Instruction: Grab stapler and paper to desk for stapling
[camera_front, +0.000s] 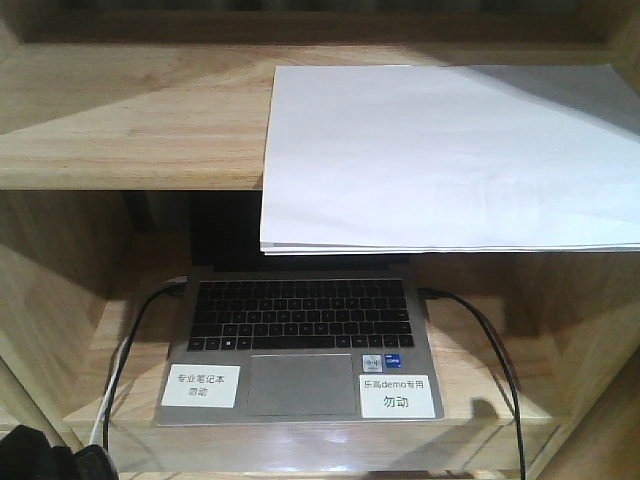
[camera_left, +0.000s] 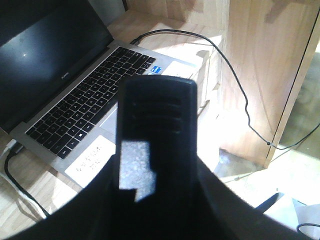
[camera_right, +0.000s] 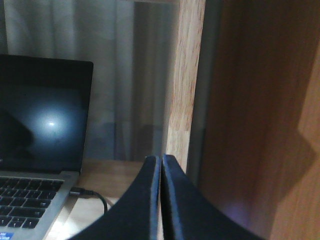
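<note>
The paper (camera_front: 440, 150), a thin white stack, lies on the upper shelf board (camera_front: 130, 110) with its front edge hanging over the rim. In the left wrist view, a black ribbed block that looks like the stapler (camera_left: 155, 115) stands up between the dark fingers of my left gripper (camera_left: 155, 175), which is shut on it, above the laptop's front right corner. My right gripper (camera_right: 161, 159) is shut with nothing between its fingers, close to a wooden shelf upright (camera_right: 185, 85). The desk is out of view. Only part of my left gripper shows in the front view, at the bottom left corner.
An open laptop (camera_front: 300, 340) with two white labels sits on the lower shelf board under the paper; it also shows in the wrist views (camera_left: 85, 100) (camera_right: 30, 190). Black cables (camera_front: 490, 350) run from both its sides. Wooden side panels (camera_left: 265, 75) close in the shelf.
</note>
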